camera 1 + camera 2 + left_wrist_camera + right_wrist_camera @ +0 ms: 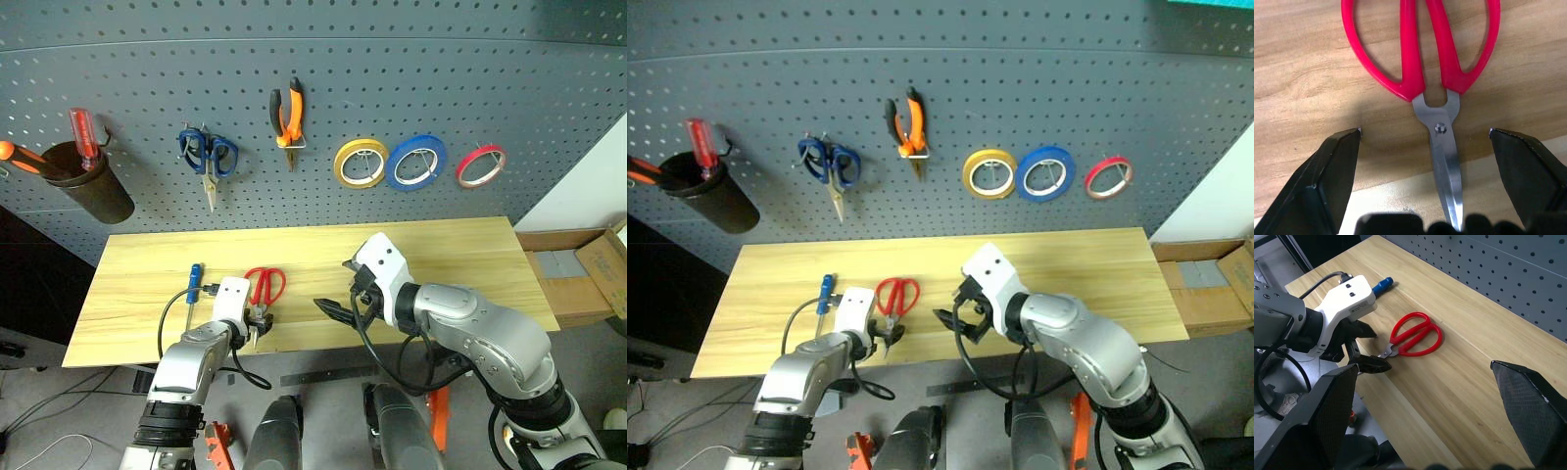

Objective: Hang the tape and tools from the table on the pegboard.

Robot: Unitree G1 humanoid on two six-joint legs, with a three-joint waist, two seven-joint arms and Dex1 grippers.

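Note:
Red-handled scissors (265, 285) lie on the light wood table (441, 255), blades toward its front edge. My left gripper (1425, 132) is down over the blades, open, one finger (1334, 166) on each side and neither touching the steel. A blue-handled screwdriver (195, 283) lies just left of it. My right gripper (338, 287) hovers open and empty above the table's middle, right of the scissors (1415, 339). On the pegboard (392, 59) hang the orange-and-black pliers (287, 116) and the thin red tape (481, 165).
Blue-handled scissors (208, 155), a yellow roll (361, 163) and a blue roll (415, 162) also hang on the board. A dark cup (88, 181) at the left holds a red-handled screwdriver. Cardboard boxes (578, 284) stand beyond the table's right end.

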